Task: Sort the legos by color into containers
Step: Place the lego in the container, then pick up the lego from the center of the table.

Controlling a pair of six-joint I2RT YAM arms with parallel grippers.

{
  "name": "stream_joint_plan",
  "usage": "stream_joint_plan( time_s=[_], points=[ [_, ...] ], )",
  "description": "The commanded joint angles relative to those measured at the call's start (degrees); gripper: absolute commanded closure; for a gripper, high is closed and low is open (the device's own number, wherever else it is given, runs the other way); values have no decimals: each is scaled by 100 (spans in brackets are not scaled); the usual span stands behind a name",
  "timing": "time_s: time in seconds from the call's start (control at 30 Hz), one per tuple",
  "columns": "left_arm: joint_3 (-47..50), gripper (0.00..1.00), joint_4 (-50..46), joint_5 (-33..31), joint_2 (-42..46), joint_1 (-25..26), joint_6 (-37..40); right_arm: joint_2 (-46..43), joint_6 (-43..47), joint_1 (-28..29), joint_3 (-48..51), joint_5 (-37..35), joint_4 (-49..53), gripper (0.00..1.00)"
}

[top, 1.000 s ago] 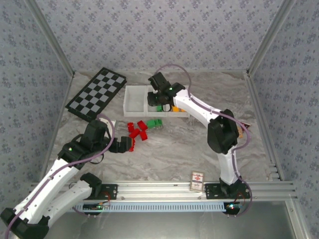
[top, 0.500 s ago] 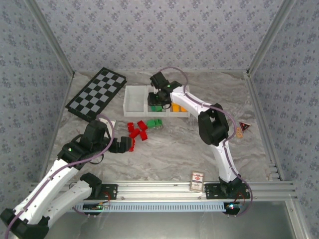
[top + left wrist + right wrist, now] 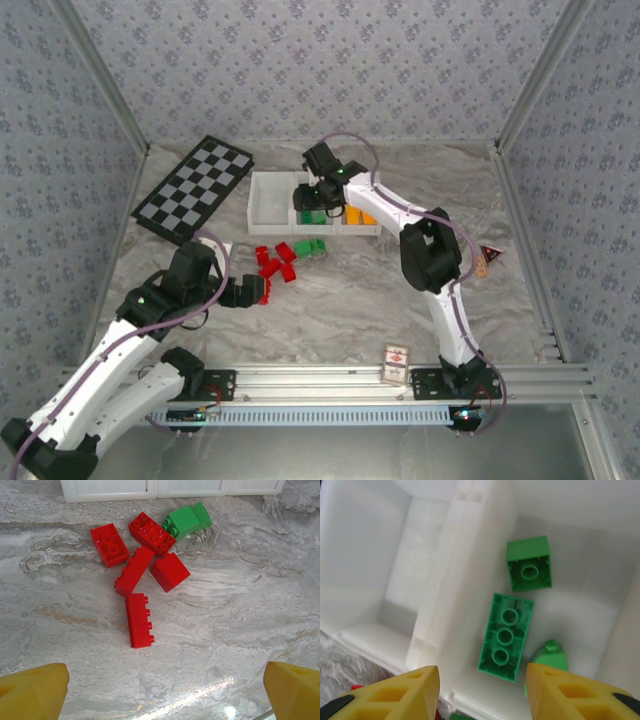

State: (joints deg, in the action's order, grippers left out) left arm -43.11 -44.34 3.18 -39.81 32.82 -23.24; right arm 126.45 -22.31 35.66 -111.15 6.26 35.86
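The right gripper holds its jaws parted and empty over the middle bin of the containers, three green legos lying loose beneath (the long one between the fingertips). The left gripper hangs wide open above five red legos on the table, green bricks beyond them

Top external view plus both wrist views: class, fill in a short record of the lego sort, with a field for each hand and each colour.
Left hand: open, over the table, facing the red legos
Right hand: open, over the tray, at its middle bin
Red legos: five, loose on the table
Green legos in bin: three, in the middle bin
Green legos on table: beside the red ones
Orange legos: in the right bin
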Motion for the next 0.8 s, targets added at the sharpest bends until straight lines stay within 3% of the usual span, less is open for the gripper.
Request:
stream_joint_plan(
  time_s=[0.0, 0.17, 0.37, 0.53, 0.77],
  points=[
    [5, 0, 75, 34, -4, 43, -13, -746, 394, 26, 581, 44, -233, 48],
    [5, 0, 66, 20, -36, 48, -13, -1531, 1360, -3, 1804, 257, -840, 43],
    [-4, 0, 69, 7, -68, 44, -7, -2251, 3728, 115, 2976, 949, -1062, 36],
    [-11, 0, 63, -4, -52, 49, -5, -2971, 5677, 216, 4424, 1487, -1954, 27],
    [-11, 0, 44, -43, 58, 49, -5, -2688, 6656, 199, 4411, 1698, -1770, 24]
  ],
)
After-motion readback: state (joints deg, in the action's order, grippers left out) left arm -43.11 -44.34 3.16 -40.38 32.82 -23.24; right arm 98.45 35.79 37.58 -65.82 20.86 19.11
